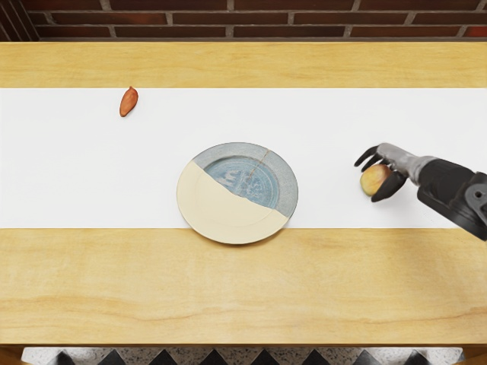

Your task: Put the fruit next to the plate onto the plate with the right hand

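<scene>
A round plate [221, 217], half cream and half blue-grey, lies at the middle of the white runner. To its right a small yellow-orange fruit [373, 180] rests on the runner. My right hand [378, 175] comes in from the right edge and sits around the fruit, dark fingers [367, 157] curved over its far side and the thumb [389, 187] on its near side. The grip is not closed; the fingers still look spread. The fruit lies well apart from the plate's rim.
A small orange-brown, almond-shaped object [128, 101] lies on the runner at the far left. The wooden table [243, 289] runs along the front, and a brick wall [243, 19] stands behind.
</scene>
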Available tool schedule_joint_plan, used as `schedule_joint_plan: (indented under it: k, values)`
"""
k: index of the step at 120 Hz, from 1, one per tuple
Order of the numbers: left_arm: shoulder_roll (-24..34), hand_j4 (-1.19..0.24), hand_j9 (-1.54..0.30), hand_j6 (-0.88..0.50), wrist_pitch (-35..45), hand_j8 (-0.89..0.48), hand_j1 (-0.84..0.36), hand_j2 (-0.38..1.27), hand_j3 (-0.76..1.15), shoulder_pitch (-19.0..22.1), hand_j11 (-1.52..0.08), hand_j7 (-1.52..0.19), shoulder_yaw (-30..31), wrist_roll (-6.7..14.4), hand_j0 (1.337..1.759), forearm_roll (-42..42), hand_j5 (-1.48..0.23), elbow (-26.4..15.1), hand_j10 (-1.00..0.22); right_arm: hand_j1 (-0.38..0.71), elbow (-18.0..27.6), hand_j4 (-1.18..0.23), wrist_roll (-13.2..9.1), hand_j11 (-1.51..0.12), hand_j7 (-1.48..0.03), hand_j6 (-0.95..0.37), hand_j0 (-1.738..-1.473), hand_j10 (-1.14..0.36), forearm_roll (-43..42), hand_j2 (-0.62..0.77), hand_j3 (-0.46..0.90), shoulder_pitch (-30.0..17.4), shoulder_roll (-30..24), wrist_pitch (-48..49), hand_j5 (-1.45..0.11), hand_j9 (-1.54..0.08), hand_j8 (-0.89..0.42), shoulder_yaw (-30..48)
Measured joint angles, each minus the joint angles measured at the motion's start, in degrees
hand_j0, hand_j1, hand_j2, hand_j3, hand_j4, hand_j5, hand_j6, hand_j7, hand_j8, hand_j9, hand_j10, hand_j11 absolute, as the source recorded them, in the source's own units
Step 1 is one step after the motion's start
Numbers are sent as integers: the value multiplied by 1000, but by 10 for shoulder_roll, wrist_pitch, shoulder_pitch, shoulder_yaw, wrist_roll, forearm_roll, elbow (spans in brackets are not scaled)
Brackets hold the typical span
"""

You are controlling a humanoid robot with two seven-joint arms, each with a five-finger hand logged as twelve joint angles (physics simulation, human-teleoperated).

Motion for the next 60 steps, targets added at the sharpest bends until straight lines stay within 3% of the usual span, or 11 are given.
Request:
schedule_joint_plan:
  k: [15, 60]
  values:
    - [0, -10, -12, -10, 0, -10, 338, 2, 0, 0, -12, -12, 0, 0, 1658, 0, -12, 0, -9, 187, 2, -534, 0, -698, -693, -455, -1656, -483, 11, 95, 0, 4, -5, 18, -694, -698, -383, 1]
    - [0, -9, -11, -10, 0, -9, 339, 2, 0, 0, -11, -12, 0, 0, 1658, 0, -12, 0, -9, 161, 21, -626, 0, -837, -822, -419, -1653, -455, 87, 49, 0, 24, -28, 36, -835, -838, -332, 3]
